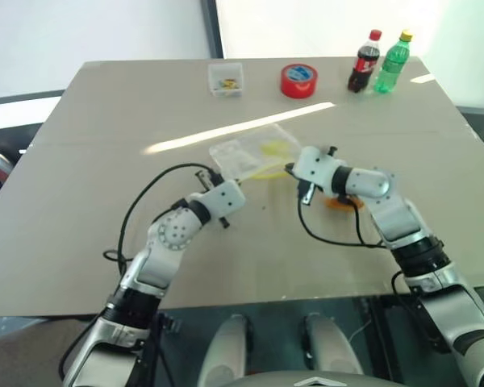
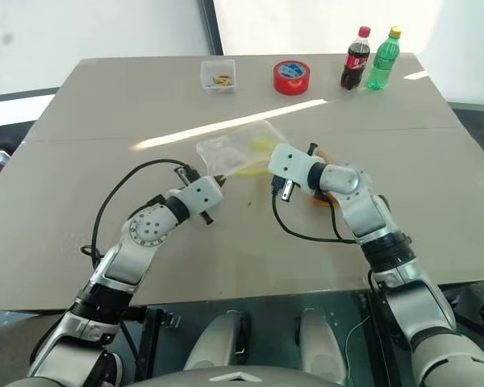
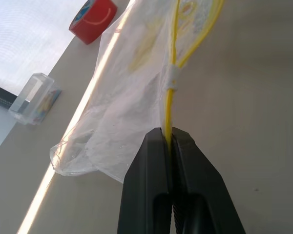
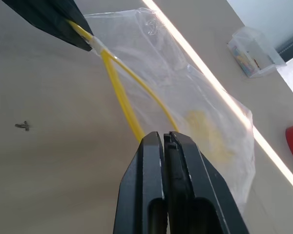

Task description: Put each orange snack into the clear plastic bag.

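Observation:
The clear plastic bag [image 1: 250,151] lies mid-table with its yellow strip [image 4: 118,92] parted into two lips. My left gripper [image 3: 167,132] is shut on one end of that strip, where the lips meet. My right gripper [image 4: 162,135] is shut on nothing, its tips between the two lips. In the head view the two grippers face each other across the bag's mouth, the left [image 1: 216,176] and the right [image 1: 289,168]. One orange snack [image 1: 336,203] lies on the table under my right forearm, mostly hidden by it.
A small clear tub [image 1: 226,79], a red tape roll [image 1: 298,81], a cola bottle [image 1: 365,63] and a green bottle [image 1: 393,63] stand along the far edge of the table [image 1: 81,242]. Black cables hang from both wrists.

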Controlling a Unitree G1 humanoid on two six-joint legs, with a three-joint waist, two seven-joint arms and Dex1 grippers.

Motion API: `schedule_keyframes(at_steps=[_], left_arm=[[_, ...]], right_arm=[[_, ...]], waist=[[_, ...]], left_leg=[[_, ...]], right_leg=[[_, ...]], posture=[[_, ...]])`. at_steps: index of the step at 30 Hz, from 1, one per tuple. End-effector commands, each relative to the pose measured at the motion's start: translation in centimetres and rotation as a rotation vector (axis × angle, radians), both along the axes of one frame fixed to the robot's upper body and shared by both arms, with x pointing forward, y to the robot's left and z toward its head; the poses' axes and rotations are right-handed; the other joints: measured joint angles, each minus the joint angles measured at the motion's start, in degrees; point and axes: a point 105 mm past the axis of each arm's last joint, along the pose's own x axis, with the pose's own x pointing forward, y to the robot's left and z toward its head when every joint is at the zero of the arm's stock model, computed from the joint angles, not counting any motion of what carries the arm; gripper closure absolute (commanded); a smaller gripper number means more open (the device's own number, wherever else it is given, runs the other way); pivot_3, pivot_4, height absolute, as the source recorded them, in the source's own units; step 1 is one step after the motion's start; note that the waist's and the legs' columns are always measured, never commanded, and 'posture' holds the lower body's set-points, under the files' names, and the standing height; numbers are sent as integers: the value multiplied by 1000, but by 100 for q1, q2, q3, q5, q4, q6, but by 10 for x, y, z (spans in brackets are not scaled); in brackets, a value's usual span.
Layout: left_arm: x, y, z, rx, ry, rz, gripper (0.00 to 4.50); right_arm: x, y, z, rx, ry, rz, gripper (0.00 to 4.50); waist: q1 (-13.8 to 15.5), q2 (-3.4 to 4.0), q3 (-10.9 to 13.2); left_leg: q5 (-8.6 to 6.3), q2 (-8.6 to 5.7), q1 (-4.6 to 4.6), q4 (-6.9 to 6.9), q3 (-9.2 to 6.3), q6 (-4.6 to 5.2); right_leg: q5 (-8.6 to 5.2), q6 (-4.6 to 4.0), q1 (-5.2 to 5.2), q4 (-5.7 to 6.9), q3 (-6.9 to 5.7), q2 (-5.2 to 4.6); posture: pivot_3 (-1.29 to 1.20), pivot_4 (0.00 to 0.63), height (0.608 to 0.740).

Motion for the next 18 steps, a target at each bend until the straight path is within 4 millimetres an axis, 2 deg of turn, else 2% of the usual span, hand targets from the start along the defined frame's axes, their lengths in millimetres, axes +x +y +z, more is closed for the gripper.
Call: schedule_keyframes(at_steps=[1,12,15,16,18], left_arm=[[1,-5,12,-28,-39,-11,4500],[-15,-20,8,-60,-11,-79,4500],[-18,-21,7,-70,-1,-90,4500],[-18,-22,7,-71,-1,-89,4500],[-17,-21,7,-69,-2,-87,4500]], right_arm=[[8,4,9,27,-43,-11,4326],[31,5,0,2,-72,-73,4326],[33,19,-12,-80,-123,-29,4326],[35,25,-13,-107,-159,-9,3786],[36,34,-13,-136,-219,22,3123]], waist=[[-2,0,0],[-13,0,0],[-29,0,0],[-28,0,0],[-36,0,1]], left_leg=[[0,0,0,2,1,0],[0,1,1,25,0,0],[0,1,3,27,0,0],[0,2,6,27,1,0],[0,3,6,26,0,0]], right_leg=[[0,0,0,4,0,0],[0,0,0,29,1,2],[0,0,0,31,5,2],[0,0,0,31,8,4],[0,0,0,32,8,5]], posture=[[0,150,740],[0,150,740],[0,150,740],[0,150,740],[0,150,740]])
